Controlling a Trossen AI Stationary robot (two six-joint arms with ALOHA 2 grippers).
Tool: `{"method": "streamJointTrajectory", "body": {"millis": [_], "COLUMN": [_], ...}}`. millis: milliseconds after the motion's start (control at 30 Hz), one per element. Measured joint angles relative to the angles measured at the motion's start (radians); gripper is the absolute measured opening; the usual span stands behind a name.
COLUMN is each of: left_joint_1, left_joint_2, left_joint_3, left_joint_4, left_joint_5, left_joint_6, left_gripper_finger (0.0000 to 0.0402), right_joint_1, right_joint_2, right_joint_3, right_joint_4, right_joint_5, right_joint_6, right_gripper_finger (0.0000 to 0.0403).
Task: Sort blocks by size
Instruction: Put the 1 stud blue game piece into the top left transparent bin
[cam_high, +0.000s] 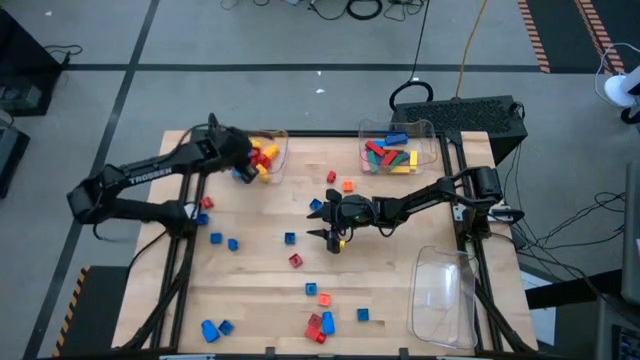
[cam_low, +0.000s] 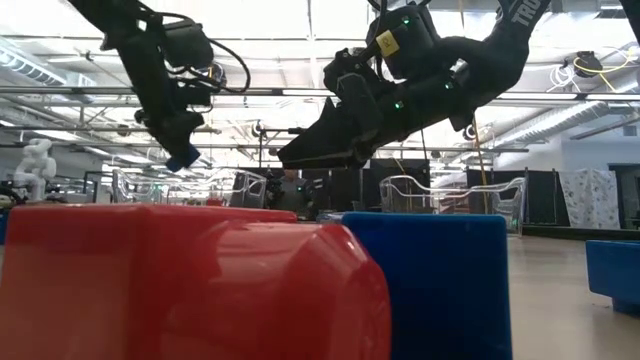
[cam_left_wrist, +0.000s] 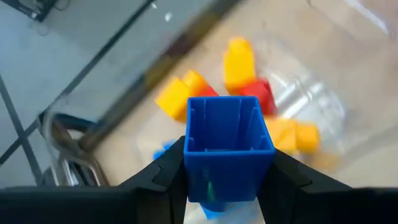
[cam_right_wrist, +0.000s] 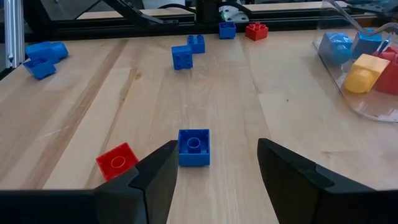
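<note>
Close in, the left pincer clamps a hollow blue block by its flat sides above the tray of mid-sized blocks; rigid, light, slick plastic. Farther across the desk, the right pincer gapes empty over a small blue block

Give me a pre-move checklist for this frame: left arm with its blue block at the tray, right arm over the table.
1. Left gripper holds the blue block: ok, fingers clamp both sides.
2. Block is over the tray of red and yellow blocks: ok.
3. Block clear of the tray's contents: cannot tell.
4. Right gripper open: ok.
5. Small blue block lined up between the right fingers: ok, slightly off centre.
6. Red block outside the right fingers' path: ok, apart to one side.
</note>
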Motion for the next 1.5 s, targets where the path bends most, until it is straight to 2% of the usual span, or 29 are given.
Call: {"method": "streamJointTrajectory", "body": {"millis": [233,433,567,667,867,1000,1167,1333,1500], "left_joint_1": [0.096,0.111,0.112,0.111,0.064,-0.042,-0.259,-0.533,-0.777], "left_joint_2": [0.0,0.0,0.0,-0.003,-0.034,-0.078,-0.155,-0.198,-0.187], "left_joint_3": [0.001,0.001,0.001,0.001,0.069,0.125,0.134,0.134,0.134], "left_joint_4": [0.118,0.148,0.123,0.1,-0.103,-0.275,-0.434,-0.47,-0.469], "left_joint_5": [0.065,0.061,0.068,0.076,0.221,0.273,0.303,0.313,0.315], "left_joint_6": [0.011,-0.02,-0.027,-0.029,-0.03,-0.086,-0.226,-0.445,-0.693], "left_gripper_finger": [0.0152,0.0199,0.0229,0.0238,0.0239,0.0228,0.0209,0.0207,0.0207], "right_joint_1": [0.0,0.0,0.0,0.0,0.0,-0.001,-0.001,-0.001,-0.001], "right_joint_2": [0.0,0.0,0.0,0.0,0.0,0.0,0.0,0.0,0.0], "right_joint_3": [0.0,0.0,0.0,0.0,0.0,0.0,0.0,0.0,0.0], "right_joint_4": [-0.013,-0.023,-0.025,-0.025,-0.024,-0.024,-0.024,-0.024,-0.024], "right_joint_5": [0.0,0.0,0.001,0.001,0.01,0.033,0.033,0.033,0.032], "right_joint_6": [0.0,0.0,0.002,0.008,0.011,0.011,0.011,0.01,0.011], "right_gripper_finger": [0.0208,0.0208,0.0208,0.0208,0.0208,0.0208,0.0208,0.0208,0.0208]}}
